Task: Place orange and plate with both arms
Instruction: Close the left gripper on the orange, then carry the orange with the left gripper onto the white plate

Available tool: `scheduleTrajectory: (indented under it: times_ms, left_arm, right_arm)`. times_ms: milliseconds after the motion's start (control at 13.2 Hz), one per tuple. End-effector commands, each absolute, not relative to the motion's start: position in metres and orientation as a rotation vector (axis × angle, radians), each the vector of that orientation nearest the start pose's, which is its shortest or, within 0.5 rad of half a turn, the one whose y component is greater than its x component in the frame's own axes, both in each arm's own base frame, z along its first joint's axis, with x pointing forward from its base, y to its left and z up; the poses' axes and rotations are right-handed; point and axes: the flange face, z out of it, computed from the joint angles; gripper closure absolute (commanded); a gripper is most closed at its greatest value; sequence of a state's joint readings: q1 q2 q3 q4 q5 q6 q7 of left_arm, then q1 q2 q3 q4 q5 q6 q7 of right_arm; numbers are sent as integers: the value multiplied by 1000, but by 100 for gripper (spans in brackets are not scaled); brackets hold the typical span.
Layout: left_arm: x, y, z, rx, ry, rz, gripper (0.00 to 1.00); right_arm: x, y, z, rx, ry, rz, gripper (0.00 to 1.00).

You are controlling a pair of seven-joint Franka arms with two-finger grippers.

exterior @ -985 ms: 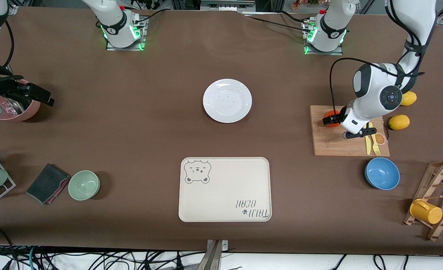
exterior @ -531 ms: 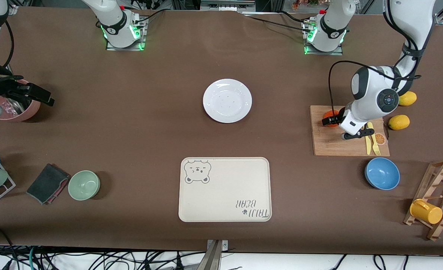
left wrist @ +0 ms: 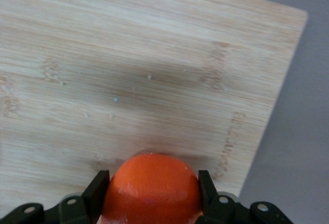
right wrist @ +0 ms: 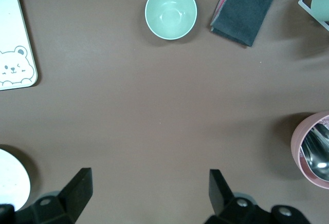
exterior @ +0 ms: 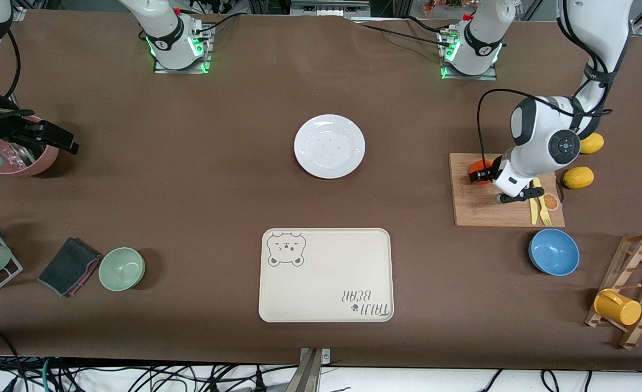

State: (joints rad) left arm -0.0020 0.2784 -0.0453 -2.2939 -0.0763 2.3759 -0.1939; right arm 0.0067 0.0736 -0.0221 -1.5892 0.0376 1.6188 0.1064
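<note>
While my left gripper (left wrist: 151,203) sits low over the wooden cutting board (exterior: 484,209) toward the left arm's end of the counter (exterior: 217,179), its fingers (left wrist: 96,193) are clamped on the orange (left wrist: 152,185), one black pad pressed against each flank of the fruit. From my left wrist I see the orange's glossy red-orange skin filling the gap between the pads, with the pale grain of the board spread out under it and a soft shadow just beside it; I cannot tell whether the fruit rests on the wood or is clear of it. On the same board lie a yellow knife and fork (exterior: 539,209) and an orange slice (exterior: 550,202), nearer the front camera than my grip, and two lemons (exterior: 578,177) lie on the counter just off the board's edge. My right gripper (right wrist: 149,196) waits at the right arm's end of the counter, hanging above bare brown surface with its fingers (right wrist: 79,188) spread wide apart and nothing between them; a pink pot (exterior: 24,158) stands close by it. The plate (exterior: 329,146) lies flat mid-counter, well apart from both grippers, farther from the front camera than the cream bear-printed tray (exterior: 326,275)
</note>
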Motion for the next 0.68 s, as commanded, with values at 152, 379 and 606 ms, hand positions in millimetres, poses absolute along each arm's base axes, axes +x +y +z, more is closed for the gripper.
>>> scheduleTrajectory:
  times_ms: [152, 379, 606]
  left_arm:
    - [520, -120, 288, -3203, -281, 263, 100]
    - [516, -199, 315, -3256, -317, 307, 100]
    - [506, -282, 319, -3273, -411, 362, 100]
  right_arm:
    - [577, -5, 579, -3086, 199, 82, 0]
    - [577, -5, 580, -3086, 199, 79, 0]
    - [577, -5, 579, -3086, 199, 82, 0]
